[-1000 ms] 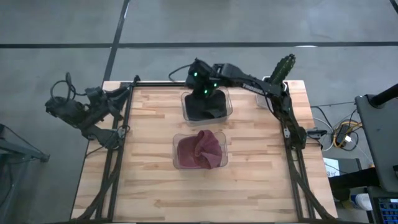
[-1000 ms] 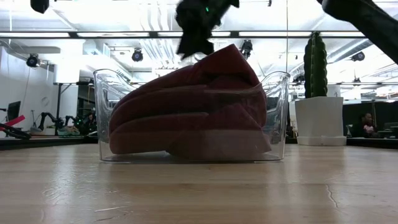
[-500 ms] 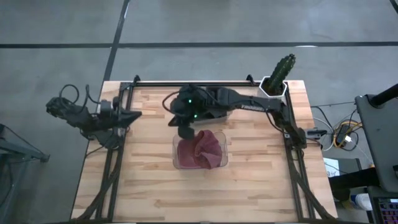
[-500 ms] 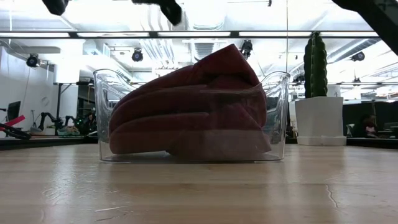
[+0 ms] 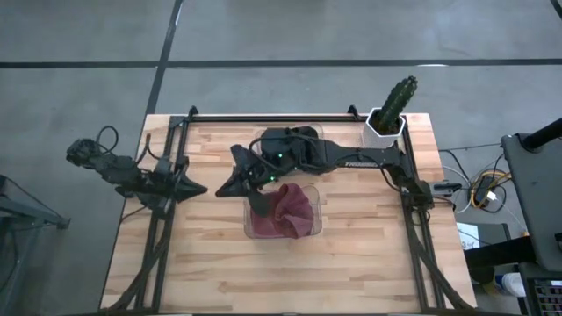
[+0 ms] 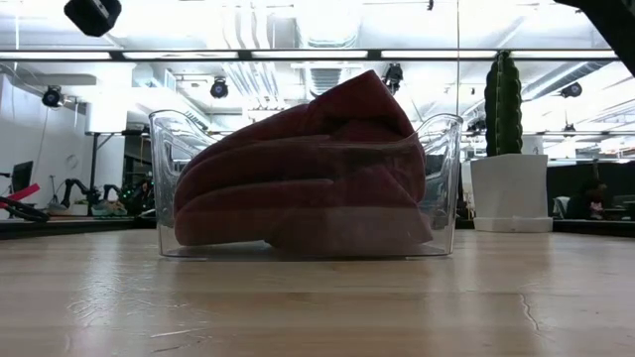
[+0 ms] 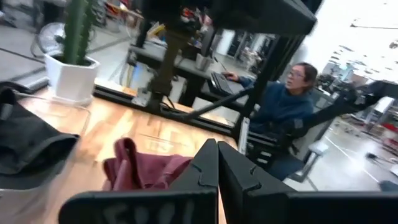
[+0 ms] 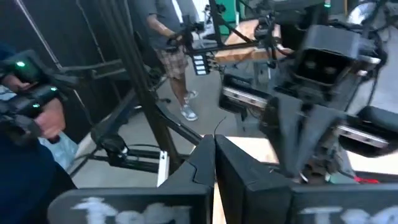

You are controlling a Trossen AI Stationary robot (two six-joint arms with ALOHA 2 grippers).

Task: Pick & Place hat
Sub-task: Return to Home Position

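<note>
Above the table's middle, the right gripper (image 5: 226, 183) is hanging empty, jaws pressed together; the left gripper (image 5: 200, 188), likewise closed, is waiting at the left edge. The red cap (image 5: 285, 209) is lying in the near bin (image 5: 316, 230) and the black cap (image 7: 28, 146) in the far one. Homing appears to be in hand: the right arm needs retracting clear of both bins.

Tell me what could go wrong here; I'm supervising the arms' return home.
The right gripper and left gripper face tip to tip, close together; they might collide. The right arm crosses a corner of the transparent bin, whose red cap bulges above its rim; a low sweep could snag it.
</note>
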